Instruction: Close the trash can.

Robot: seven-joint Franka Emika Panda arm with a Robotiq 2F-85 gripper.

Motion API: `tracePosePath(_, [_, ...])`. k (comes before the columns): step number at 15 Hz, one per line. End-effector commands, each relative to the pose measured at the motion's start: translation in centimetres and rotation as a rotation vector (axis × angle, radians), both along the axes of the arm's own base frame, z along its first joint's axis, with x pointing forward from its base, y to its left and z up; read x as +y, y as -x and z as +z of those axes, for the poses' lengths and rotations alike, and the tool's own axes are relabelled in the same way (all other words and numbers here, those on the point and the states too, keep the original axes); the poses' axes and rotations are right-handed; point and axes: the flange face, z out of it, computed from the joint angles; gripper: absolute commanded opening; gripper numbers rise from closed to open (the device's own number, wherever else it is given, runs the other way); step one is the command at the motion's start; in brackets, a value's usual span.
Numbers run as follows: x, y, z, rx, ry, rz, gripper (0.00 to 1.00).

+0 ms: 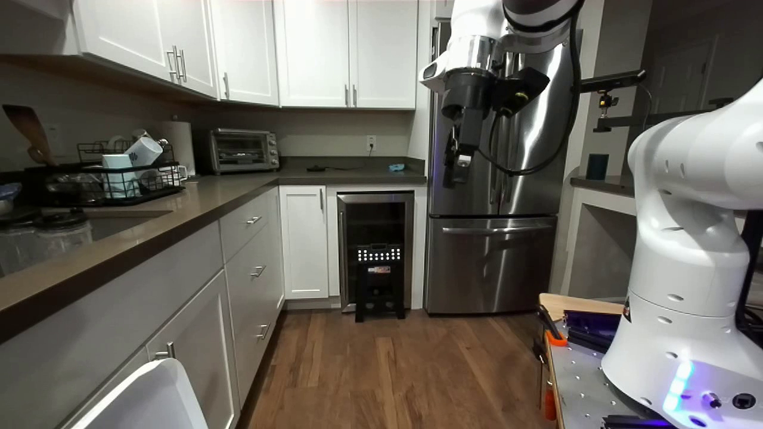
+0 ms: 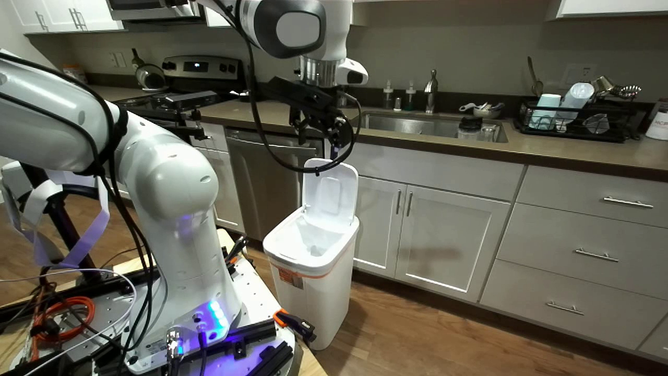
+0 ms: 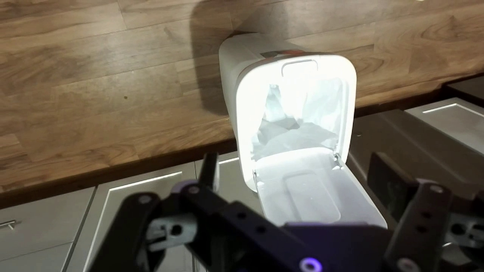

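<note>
The white trash can (image 2: 313, 292) stands on the floor beside the robot's table in an exterior view. Its lid (image 2: 330, 193) is open and stands upright at the back, on the counter side. In an exterior view only the lid's pale panel (image 1: 146, 399) shows at the bottom left. The wrist view looks down into the can (image 3: 242, 113), with a liner inside, and onto the lid's inner face (image 3: 314, 192). My gripper (image 3: 299, 177) is open and empty, its fingers wide apart in the picture. In an exterior view it hangs (image 2: 319, 140) just above the lid's top edge. The lid's far edge is hidden in the wrist view.
White cabinets (image 2: 454, 235) and a dishwasher (image 2: 266, 183) stand behind the can, under the counter (image 2: 563, 151). The robot's table, with an orange-tipped clamp (image 2: 295, 321), is close to the can's near side. A cable loop hangs from the arm in front of the lid.
</note>
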Motion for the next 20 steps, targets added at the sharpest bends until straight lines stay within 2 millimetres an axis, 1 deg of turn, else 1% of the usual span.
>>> tracePosePath(1, [0.02,-0.01,0.06,0.001,0.001,0.0,1.0])
tracePosePath(5, [-0.06,-0.3,0.39,-0.029,0.022,-0.006,1.0])
tracePosePath(12, [0.0,-0.14,0.35,-0.002,0.055,0.015,1.0])
tracePosePath(13, [0.12,-0.1,0.24,-0.011,0.022,0.007,1.0])
tracePosePath(20, [0.13,-0.08,0.24,-0.002,0.032,0.011,1.0])
